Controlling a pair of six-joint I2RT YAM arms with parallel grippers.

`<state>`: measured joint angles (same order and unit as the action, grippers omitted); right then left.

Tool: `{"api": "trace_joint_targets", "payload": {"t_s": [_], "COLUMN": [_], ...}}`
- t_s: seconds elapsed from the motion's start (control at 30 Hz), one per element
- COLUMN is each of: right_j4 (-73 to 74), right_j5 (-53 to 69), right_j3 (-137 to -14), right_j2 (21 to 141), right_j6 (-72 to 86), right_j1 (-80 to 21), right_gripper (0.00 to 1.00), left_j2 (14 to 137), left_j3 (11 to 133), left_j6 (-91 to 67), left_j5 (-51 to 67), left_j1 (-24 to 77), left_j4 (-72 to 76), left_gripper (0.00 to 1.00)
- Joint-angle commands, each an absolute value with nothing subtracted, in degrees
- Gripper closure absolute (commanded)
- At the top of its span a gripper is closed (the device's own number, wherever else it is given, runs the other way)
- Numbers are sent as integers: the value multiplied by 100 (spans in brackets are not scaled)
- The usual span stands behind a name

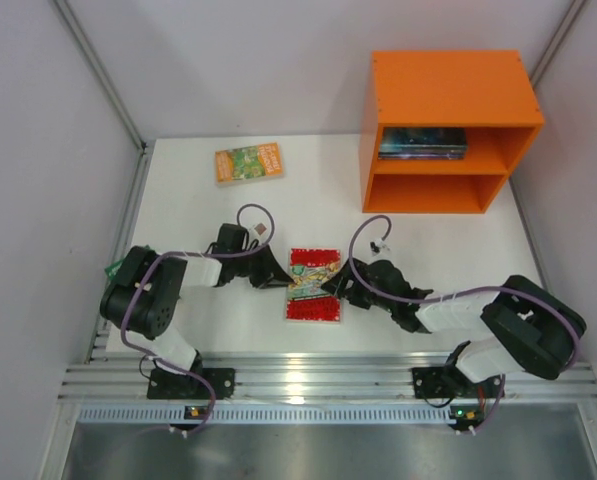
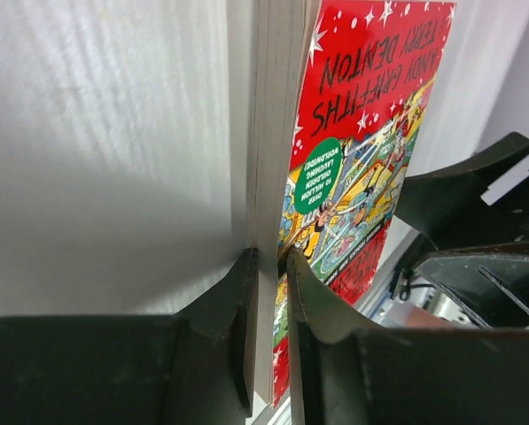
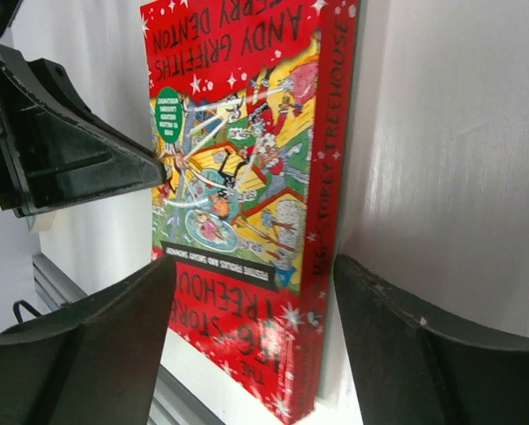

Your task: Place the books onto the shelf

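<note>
A red book (image 1: 313, 285) lies on the white table between my two grippers. My left gripper (image 1: 274, 272) is shut on its page edge, and the left wrist view shows the left gripper (image 2: 271, 258) with one finger on each side of the red book (image 2: 370, 133). My right gripper (image 1: 338, 291) is at the spine side. In the right wrist view this right gripper (image 3: 255, 266) is open, its fingers standing wide of the red book (image 3: 246, 133). An orange-green book (image 1: 248, 163) lies at the back left. The orange shelf (image 1: 448, 85) stands at the back right.
Dark books (image 1: 423, 143) lie stacked in the shelf's upper compartment; the lower one shows nothing inside. A green corner (image 1: 111, 268) peeks out beside the left arm's shoulder. White walls close in the table on the left, back and right.
</note>
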<state>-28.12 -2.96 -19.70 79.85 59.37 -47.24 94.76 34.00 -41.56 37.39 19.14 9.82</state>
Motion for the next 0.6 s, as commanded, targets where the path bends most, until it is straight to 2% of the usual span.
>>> {"api": "trace_joint_targets", "payload": {"t_s": [0.0, 0.2, 0.43, 0.57], "right_j4": [-1820, -2187, -5470, -5090], "right_j5": [-650, -291, 1221, 1231], "right_j3": [-2144, -2127, -1433, -1502], "right_j2": [8244, 8464, 8639, 8473], "right_j6": [6221, 6469, 6644, 6548], "right_j1": [-4764, -4711, -4518, -4500], "right_gripper": [25, 20, 25, 29], "left_j2": [10309, 10547, 10705, 10696], "left_j3": [3147, 3085, 3138, 3146], "left_j6": [-3920, -4034, -4034, -3990], "left_j5": [3180, 3533, 3551, 3673], "left_j1": [1890, 1600, 1573, 1582], "left_j4": [588, 765, 747, 782], "left_gripper": [99, 100, 100, 97]}}
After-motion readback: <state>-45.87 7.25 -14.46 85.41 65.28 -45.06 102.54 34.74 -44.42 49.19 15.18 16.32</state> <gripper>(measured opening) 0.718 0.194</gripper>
